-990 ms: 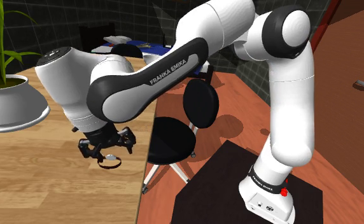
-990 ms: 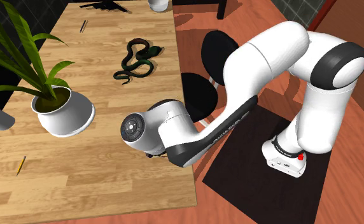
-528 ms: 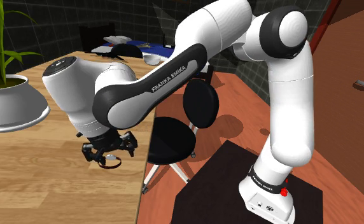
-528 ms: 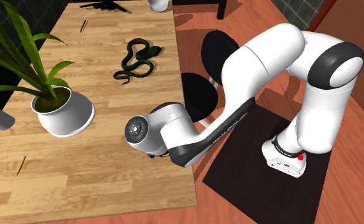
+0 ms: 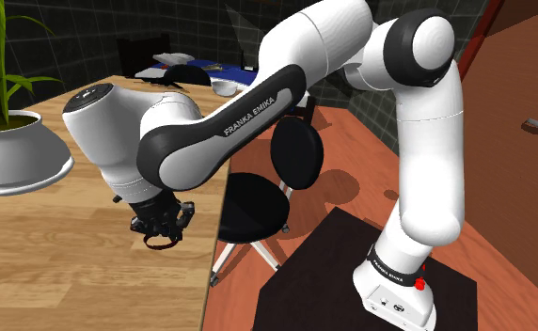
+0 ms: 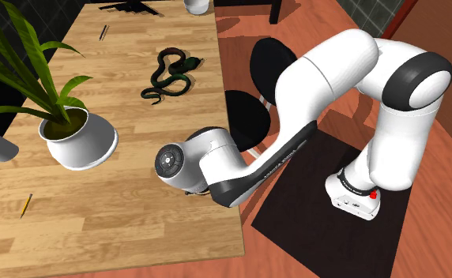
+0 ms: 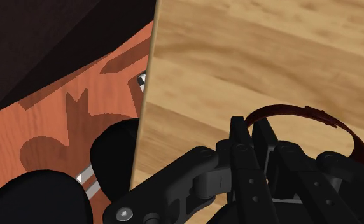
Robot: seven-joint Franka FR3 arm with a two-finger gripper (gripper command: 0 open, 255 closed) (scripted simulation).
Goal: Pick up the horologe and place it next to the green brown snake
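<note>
Okay, we had the gripper (image 5: 165, 228) pinched narrow on the watch (image 7: 295, 108) strap, low by the table (image 6: 114, 213) edge. Our call was to lift straight off the wood before swinging toward the snake (image 6: 169, 75), well apart from it. 1 white pot (image 6: 78, 146) held a green plant (image 6: 27, 63).

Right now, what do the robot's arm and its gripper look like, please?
The arm has rounded white links with dark grey joints and caps. White letters FRANKA EMIKA run along a dark band. A red dot marks its base. The gripper is all black, with jointed links and small screws.
</note>
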